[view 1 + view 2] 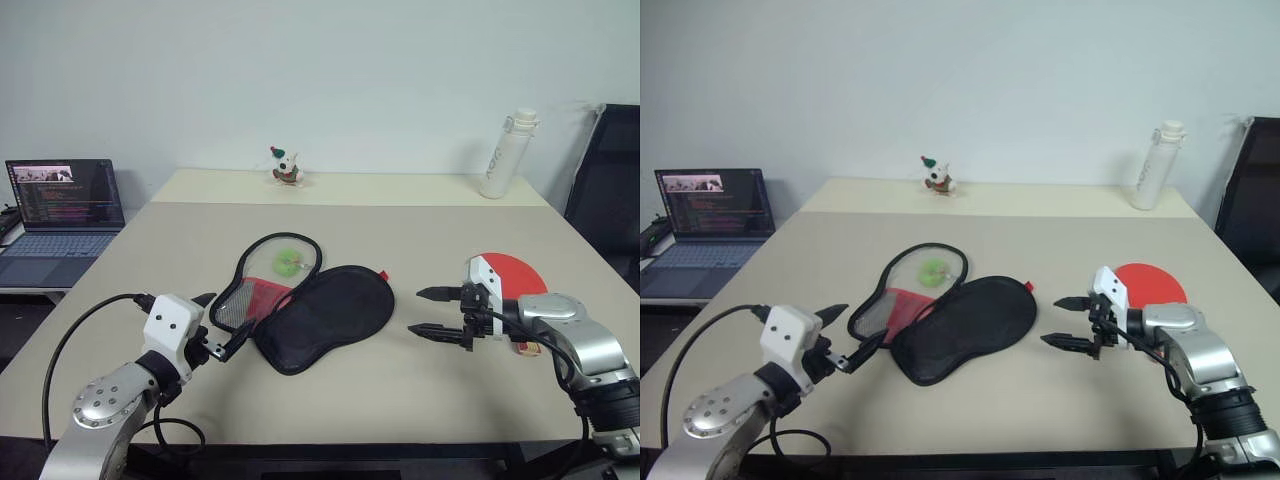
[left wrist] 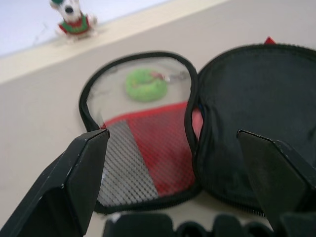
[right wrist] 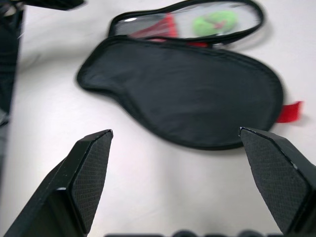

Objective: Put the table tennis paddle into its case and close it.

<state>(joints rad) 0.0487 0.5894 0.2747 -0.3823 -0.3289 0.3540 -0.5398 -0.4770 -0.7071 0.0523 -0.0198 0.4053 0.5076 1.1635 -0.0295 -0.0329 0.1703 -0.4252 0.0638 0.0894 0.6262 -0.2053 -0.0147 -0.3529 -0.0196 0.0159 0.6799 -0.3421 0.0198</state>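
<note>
The case lies unzipped and spread flat in the middle of the table. Its black half [image 1: 325, 315] is on the right and its mesh half [image 1: 262, 285], with red lining, on the left. A green fuzzy charm [image 1: 290, 262] rests inside the mesh half. The table tennis paddle [image 1: 518, 272] lies red face up at the right, partly behind my right wrist. My left gripper [image 1: 222, 322] is open just left of the case's narrow end. To the right of the black half, my right gripper [image 1: 416, 311] is open and points at it. Both hold nothing.
An open laptop [image 1: 65, 200] sits on a side desk at the far left. A small toy figure [image 1: 286, 166] and a white bottle [image 1: 508, 153] stand at the back of the table [image 1: 420, 400]. A black chair [image 1: 610, 190] is at the right.
</note>
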